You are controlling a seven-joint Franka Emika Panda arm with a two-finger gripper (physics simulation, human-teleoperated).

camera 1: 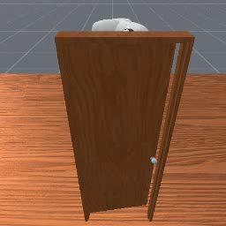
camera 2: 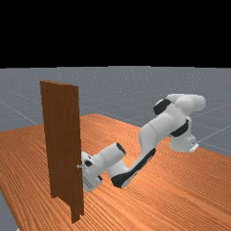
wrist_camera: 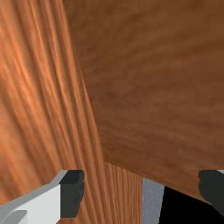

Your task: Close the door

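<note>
A dark wooden door (camera 1: 117,123) stands ajar in its frame (camera 1: 123,37) on the wood-grained surface (camera 1: 31,132), its free edge swung back toward the robot. The front view reveals the gap along the front view's right side, where a small pale piece (camera 1: 153,160) shows, and hides most of the white-and-grey arm (camera 2: 155,131), leaving a rounded white part above the frame's top. The far view shows what the wood conceals: the arm reaching low across the surface, its hand (camera 2: 91,177) close beside the frame; whether the two touch cannot be told. The wrist view looks past dark pads (wrist_camera: 72,192) to the door's broad panel, and shows the jaws released, spread well apart.
</note>
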